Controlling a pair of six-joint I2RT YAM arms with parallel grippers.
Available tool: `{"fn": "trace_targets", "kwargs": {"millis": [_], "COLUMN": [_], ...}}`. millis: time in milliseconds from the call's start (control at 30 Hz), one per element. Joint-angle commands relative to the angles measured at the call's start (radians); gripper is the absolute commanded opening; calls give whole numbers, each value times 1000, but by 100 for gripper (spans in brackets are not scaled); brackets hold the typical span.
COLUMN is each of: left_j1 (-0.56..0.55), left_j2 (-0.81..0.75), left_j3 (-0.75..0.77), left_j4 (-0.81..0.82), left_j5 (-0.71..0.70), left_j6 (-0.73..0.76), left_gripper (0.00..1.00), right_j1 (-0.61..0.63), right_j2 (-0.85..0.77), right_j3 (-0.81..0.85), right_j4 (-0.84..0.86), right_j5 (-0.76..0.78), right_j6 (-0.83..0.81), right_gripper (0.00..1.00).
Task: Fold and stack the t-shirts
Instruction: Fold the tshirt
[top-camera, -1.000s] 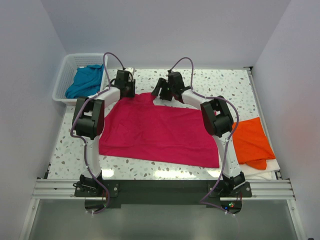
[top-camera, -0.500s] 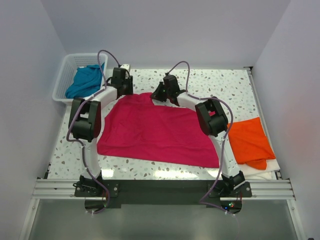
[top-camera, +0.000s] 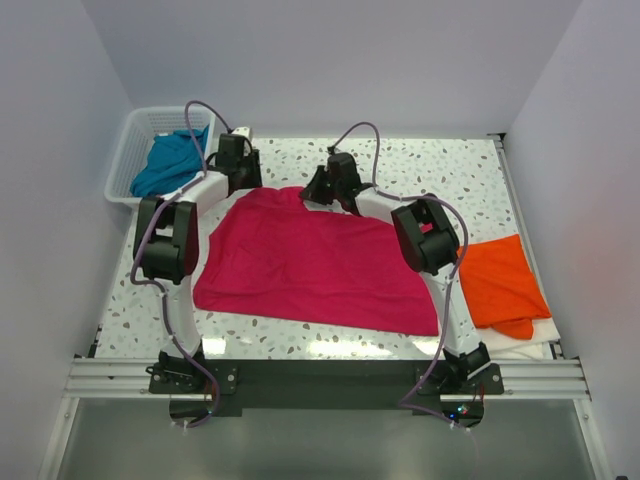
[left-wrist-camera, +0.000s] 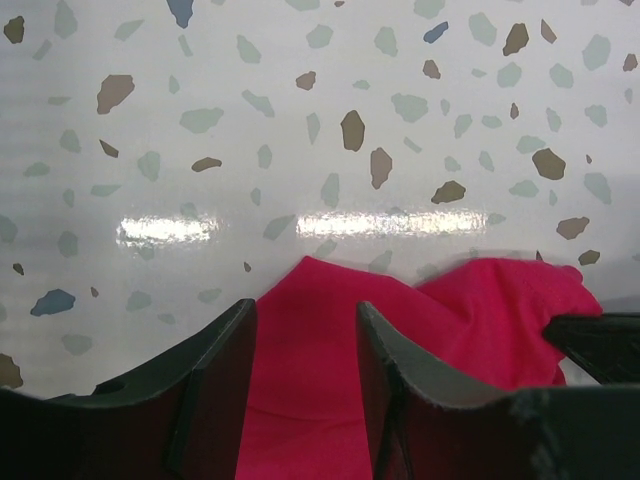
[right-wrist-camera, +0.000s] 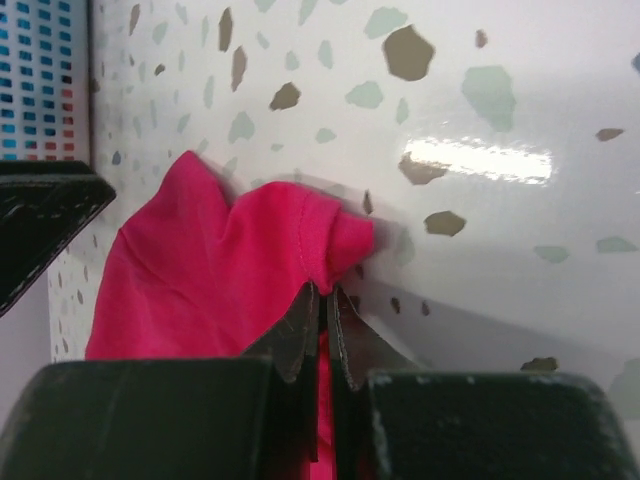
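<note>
While the crimson-pink t-shirt (top-camera: 315, 265) lay spread flat across the middle of the table (top-camera: 430, 160), I had both arms reached out to its far edge. My right claw (right-wrist-camera: 322, 300) was pressed together on a little ridge of that edge, pinching hemmed cloth between its tips. My left claw (left-wrist-camera: 303, 322) hung spread just over the same edge further left, red cloth showing between its fingers (left-wrist-camera: 215, 370), nothing gripped. Light, limp stuff, that was my read: it would drape and sag from any pinch point, so one hold alone would only drag a corner along. Better taken at two matched spots on the far hem, a thin pinch through the seam where the stitching gives some bite. The orange t-shirt (top-camera: 503, 283) sat at the right side of the table, looking folded, and the teal t-shirt (top-camera: 172, 160) lay bunched in the white basket (top-camera: 122, 165) at far left.
</note>
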Motion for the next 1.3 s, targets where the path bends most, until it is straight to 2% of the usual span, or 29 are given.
{"fn": "trace_targets", "kwargs": {"millis": [0,400,933,1267], "left_j1": [15,28,35,32], "left_j2": [-70,-110,-222,-268], "left_j3": [15,-14,-129,-221], "left_j4": [-10,-42,-79,-53], "left_j5": [23,29,74,147], "left_j6": [-46,-102,-204,-199], "left_gripper": [49,53,55,55], "right_j1": [27,95,213,248], "right_j2": [-128,-260,-461,-489], "right_j3": [-17,-193,-572,-658], "right_j4": [91,141,285,325], "right_j5": [-36,-71,-44,2], "right_j6": [-89,-204,-299,-333], "right_gripper": [0,0,0,0]}}
